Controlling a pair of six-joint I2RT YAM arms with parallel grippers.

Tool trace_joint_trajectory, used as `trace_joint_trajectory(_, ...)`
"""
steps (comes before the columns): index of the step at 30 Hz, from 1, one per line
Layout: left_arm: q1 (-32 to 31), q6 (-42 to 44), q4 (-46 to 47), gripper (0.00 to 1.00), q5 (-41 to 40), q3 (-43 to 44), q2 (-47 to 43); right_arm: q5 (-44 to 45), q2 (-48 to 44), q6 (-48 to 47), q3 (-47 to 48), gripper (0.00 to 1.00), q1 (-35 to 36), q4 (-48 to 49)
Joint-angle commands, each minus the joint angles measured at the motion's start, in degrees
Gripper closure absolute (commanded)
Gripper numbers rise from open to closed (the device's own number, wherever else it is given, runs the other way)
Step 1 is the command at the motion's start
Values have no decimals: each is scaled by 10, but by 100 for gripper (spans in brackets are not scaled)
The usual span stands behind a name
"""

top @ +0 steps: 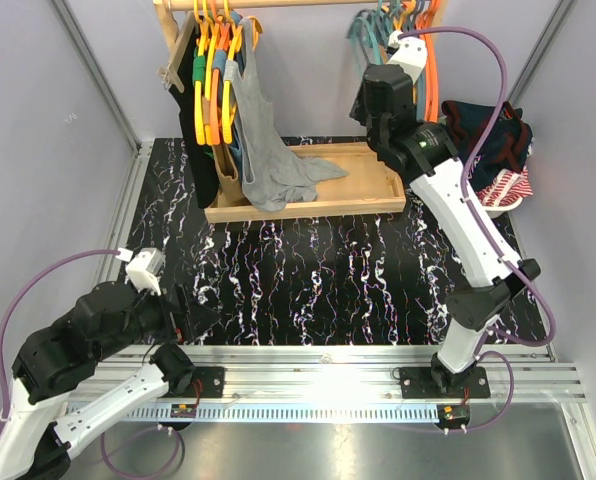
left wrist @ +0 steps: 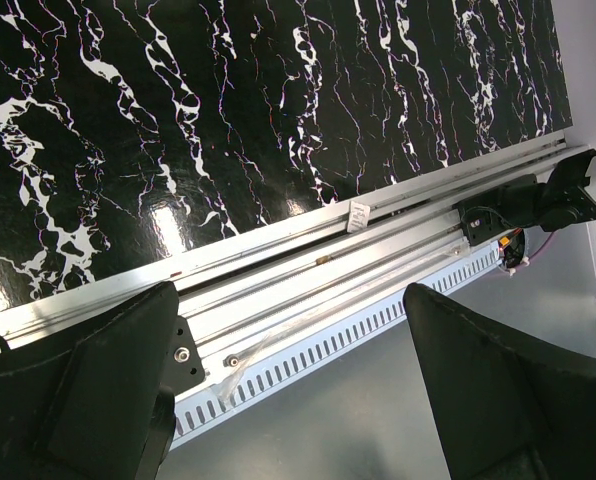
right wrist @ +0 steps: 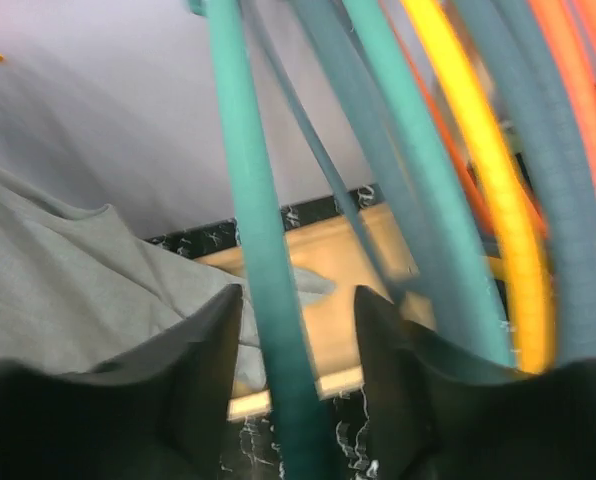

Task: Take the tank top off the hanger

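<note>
Teal hanger [right wrist: 256, 200] sits between the right jaws — narrowly parted, unclamped — while the left jaws gape wide, empty.

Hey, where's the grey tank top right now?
Top external view, upper left: the grey fabric tank top hangs below the wooden rail beside yellow and orange plastic hangers, its hem pooled in the wooden tray.

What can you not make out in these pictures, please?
1. Top external: which hanger carries the gray tank top; its straps vanish among bunched yellow hangers.
2. Right wrist: the teal hanger and its neighbours by the right gripper are blurred, hooks cut off by the top edge.
3. Top external: the clothes pile is partly hidden by the right arm.
</note>
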Motion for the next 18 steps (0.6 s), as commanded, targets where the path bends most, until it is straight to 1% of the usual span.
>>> trace_joint_trajectory(1,0,-3,29,1,0,6,-2,-1,-45,-3,-1,40,-17,-56)
trace_joint_trajectory(3,0,-3,27,1,-1,13,-2,-57,-69,5,-24,24,-17,-70)
trace_joint_trajectory(4,0,-4,26,1,-2,14,-2,-96,-100,11,-36,8,-16,-73)
trace_joint_trajectory(5,0,-5,27,1,-2,16,-3,-114,-117,27,-48,1,-17,-85)
trace_joint_trajectory(6,0,-4,27,1,-2,20,-2,-132,-135,34,-75,0,-17,-91)
trace_joint_trajectory(7,0,-4,26,1,-2,22,-1,-177,-170,41,-90,0,-16,-97)
trace_joint_trajectory(8,0,-2,26,1,-2,26,1,-204,-206,55,-120,0,-16,-109)
trace_joint_trajectory(9,0,-2,26,1,0,28,0,-228,-222,61,-135,0,-15,-117)
trace_joint_trajectory(10,0,-2,26,1,0,30,3,-279,-238,68,-149,0,-14,-123)
trace_joint_trajectory(13,0,3,26,1,1,39,8,-390,-290,101,-209,0,-8,-145)
trace_joint_trajectory(15,-1,5,20,1,-4,49,11,-457,-325,126,-256,0,7,-157)
trace_joint_trajectory(16,0,5,20,1,-6,51,10,-479,-336,141,-275,0,19,-142)
trace_joint_trajectory(17,-1,5,22,1,-6,54,9,-499,-345,143,-306,0,45,-136)
trace_joint_trajectory(18,-1,3,25,1,-6,55,6,-514,-341,146,-313,0,69,-133)
